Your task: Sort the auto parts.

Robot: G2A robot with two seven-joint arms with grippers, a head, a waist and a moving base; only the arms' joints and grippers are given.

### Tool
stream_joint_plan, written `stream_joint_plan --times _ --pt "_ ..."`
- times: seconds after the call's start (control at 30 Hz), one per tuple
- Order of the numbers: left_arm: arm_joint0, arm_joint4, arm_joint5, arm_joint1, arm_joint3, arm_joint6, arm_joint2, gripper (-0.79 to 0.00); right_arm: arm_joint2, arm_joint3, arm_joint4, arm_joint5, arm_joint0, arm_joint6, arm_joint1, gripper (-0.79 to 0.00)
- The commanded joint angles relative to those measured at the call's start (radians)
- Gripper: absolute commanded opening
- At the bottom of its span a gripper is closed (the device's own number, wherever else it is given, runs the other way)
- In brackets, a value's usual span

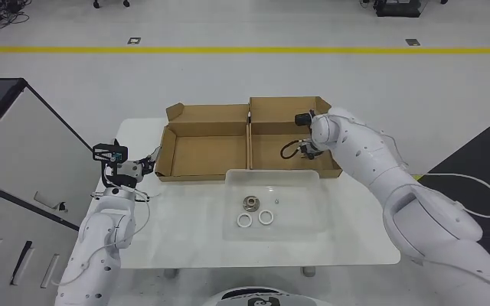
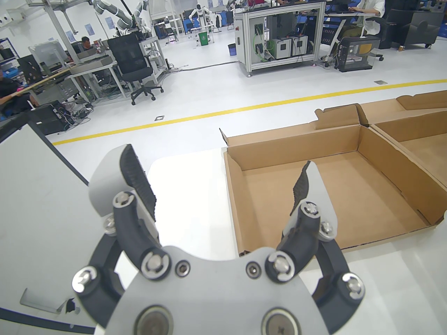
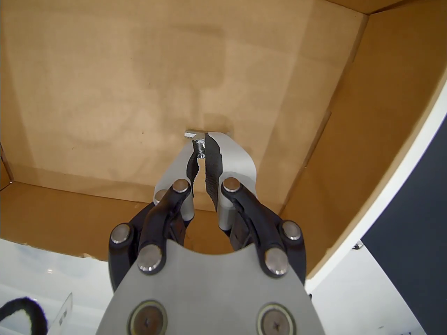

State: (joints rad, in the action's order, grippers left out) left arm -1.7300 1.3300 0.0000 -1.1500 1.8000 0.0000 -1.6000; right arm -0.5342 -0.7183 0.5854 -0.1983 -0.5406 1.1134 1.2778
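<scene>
Over at roughly 1 o'clock on the white table (image 1: pixel 191 237), the right gripper (image 3: pixel 202 141) is down inside the right cardboard box (image 1: pixel 268 153). Its fingers are pinched tight on a small silver bolt (image 3: pixel 192 135), threaded shank up between the pads and flat head pointing down. The head is either touching the box floor or just off it, can't quite tell which. The left cardboard box (image 1: pixel 207 149) sits right against the other one at about 11 o'clock, flaps up. The left gripper (image 2: pixel 216 156) hangs at 9 o'clock over the table, just beside the outer wall of that left box, fingers spread wide apart. Closer to the robot, around 6 o'clock from the boxes, there's a clear plastic tray (image 1: pixel 306 177) with more parts in it. A dark metal gear-looking piece (image 1: pixel 249 203) lies near the middle. Two white rings (image 1: pixel 243 221) lie side by side just on the robot side of it, close together. There's also a tiny pale part (image 1: pixel 276 202) at 3 o'clock of the gear piece, too small to say what it is.
</scene>
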Motion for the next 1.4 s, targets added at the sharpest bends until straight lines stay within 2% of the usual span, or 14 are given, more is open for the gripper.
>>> stream_joint_plan --times 0.0,0.07,0.4,0.5,0.53,0.57,0.87,1.17,1.37 --pt "0.000 0.000 0.000 0.000 0.000 0.000 0.000 0.000 0.001 0.013 0.000 0.004 0.003 -0.002 0.007 -0.714" --pt "0.000 0.000 0.000 0.000 0.000 0.000 0.000 0.000 0.003 0.026 0.001 0.008 0.007 -0.002 0.014 -0.656" --pt "0.000 0.000 0.000 0.000 0.000 0.000 0.000 0.000 -0.023 0.063 -0.009 0.036 0.030 -0.034 0.031 -0.496" --pt "0.000 0.000 0.000 0.000 0.000 0.000 0.000 0.000 -0.042 0.050 -0.011 0.048 0.038 -0.042 0.027 -0.409" --pt "0.000 0.000 0.000 0.000 0.000 0.000 0.000 0.000 -0.050 0.043 -0.011 0.052 0.039 -0.042 0.024 -0.123" --pt "0.000 0.000 0.000 0.000 0.000 0.000 0.000 0.000 -0.058 0.031 -0.011 0.058 0.041 -0.044 0.020 0.000" --pt "0.000 0.000 0.000 0.000 0.000 0.000 0.000 0.000 -0.172 -0.159 0.027 0.085 0.011 0.004 -0.051 0.000" --pt "0.000 0.000 0.000 0.000 0.000 0.000 0.000 0.000 -0.398 -0.599 0.093 0.045 -0.151 0.156 -0.166 0.000" --pt "0.000 0.000 0.000 0.000 0.000 0.000 0.000 0.000 -0.532 -0.869 0.120 0.021 -0.287 0.256 -0.216 0.000"
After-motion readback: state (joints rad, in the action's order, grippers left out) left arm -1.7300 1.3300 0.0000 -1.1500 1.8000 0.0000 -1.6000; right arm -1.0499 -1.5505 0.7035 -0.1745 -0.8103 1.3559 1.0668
